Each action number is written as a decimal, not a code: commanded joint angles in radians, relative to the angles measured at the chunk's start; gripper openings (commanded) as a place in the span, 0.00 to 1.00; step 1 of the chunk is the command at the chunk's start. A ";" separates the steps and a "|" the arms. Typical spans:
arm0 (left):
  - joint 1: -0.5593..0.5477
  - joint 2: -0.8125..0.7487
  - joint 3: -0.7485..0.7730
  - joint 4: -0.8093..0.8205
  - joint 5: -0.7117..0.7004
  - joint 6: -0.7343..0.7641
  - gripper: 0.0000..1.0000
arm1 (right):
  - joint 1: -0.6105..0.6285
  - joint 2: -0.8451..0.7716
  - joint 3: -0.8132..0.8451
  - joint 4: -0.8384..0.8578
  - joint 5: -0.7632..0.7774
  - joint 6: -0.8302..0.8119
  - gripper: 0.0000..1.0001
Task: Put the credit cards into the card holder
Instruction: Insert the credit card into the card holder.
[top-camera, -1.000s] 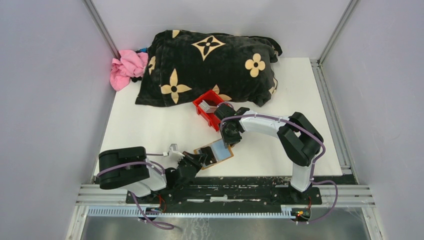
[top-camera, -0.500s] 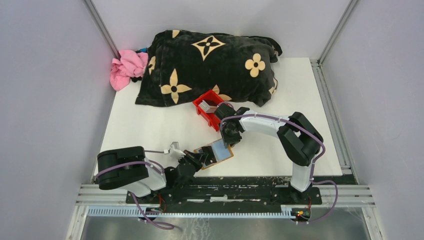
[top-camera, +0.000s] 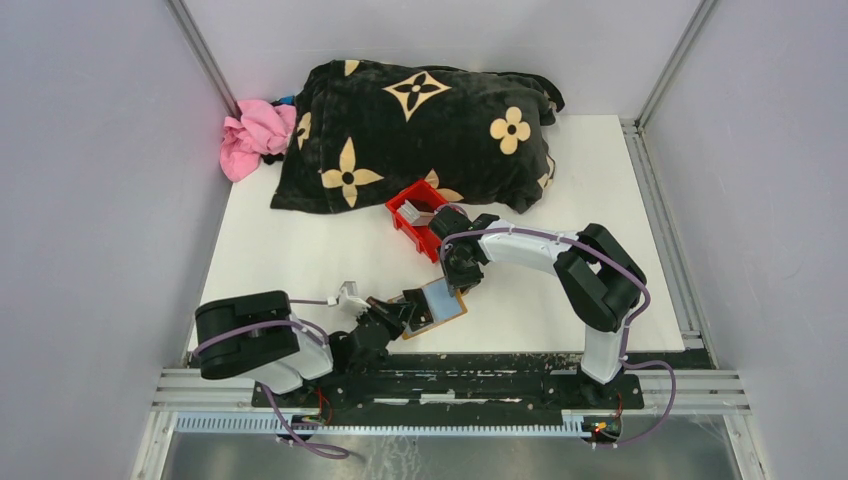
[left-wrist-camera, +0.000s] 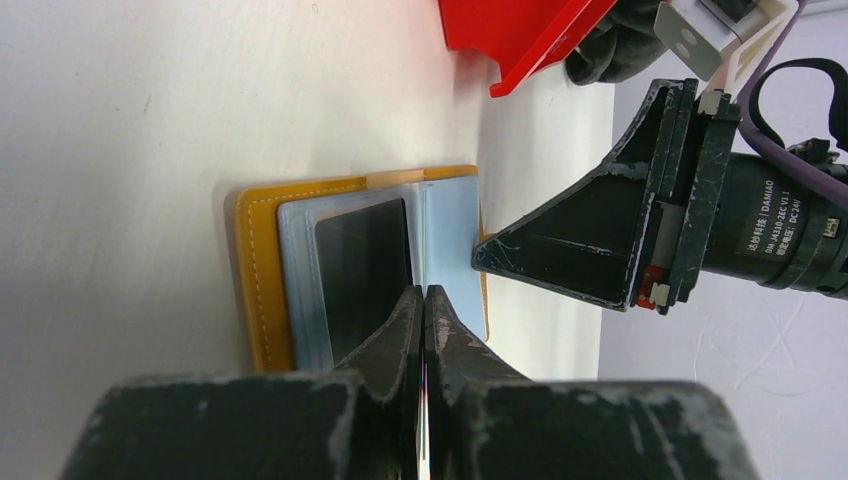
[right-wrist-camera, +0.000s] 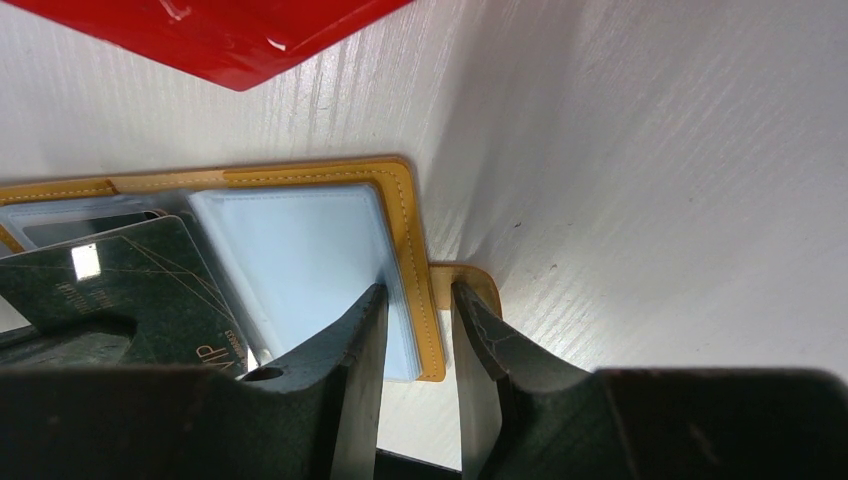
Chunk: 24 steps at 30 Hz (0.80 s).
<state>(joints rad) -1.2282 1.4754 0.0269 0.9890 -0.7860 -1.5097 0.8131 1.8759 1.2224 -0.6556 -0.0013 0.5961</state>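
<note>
The tan card holder (top-camera: 447, 304) lies open on the white table, its pale clear pockets (right-wrist-camera: 300, 260) facing up. A dark credit card (left-wrist-camera: 362, 270) lies on its left page; I cannot tell how far in it sits. My left gripper (left-wrist-camera: 424, 292) is shut on a thin card seen edge-on (left-wrist-camera: 424, 420), its tips at the holder's middle fold. My right gripper (right-wrist-camera: 422, 288) stands partly open astride the holder's far edge, one finger on the pale pockets, the other on the tan tab (right-wrist-camera: 478, 275). Another card (top-camera: 418, 212) lies in the red bin.
The red bin (top-camera: 405, 222) stands just behind the card holder, beside the right wrist. A black blanket with tan flowers (top-camera: 420, 130) and a pink cloth (top-camera: 255, 135) fill the back of the table. Grey walls close in both sides.
My left gripper has barely moved and is still over the card holder. The right arm and the holder have not moved.
</note>
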 joint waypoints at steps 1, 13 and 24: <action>0.016 0.032 0.017 0.061 0.005 0.048 0.03 | 0.003 0.055 -0.016 -0.017 0.012 -0.014 0.36; 0.048 0.087 0.021 0.139 0.054 0.054 0.03 | -0.005 0.060 -0.019 -0.011 0.006 -0.016 0.36; 0.052 0.132 0.028 0.165 0.070 0.047 0.03 | -0.009 0.058 -0.026 -0.006 0.001 -0.015 0.36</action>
<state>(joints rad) -1.1839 1.5955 0.0402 1.1084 -0.7158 -1.5089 0.8024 1.8786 1.2228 -0.6556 -0.0208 0.5934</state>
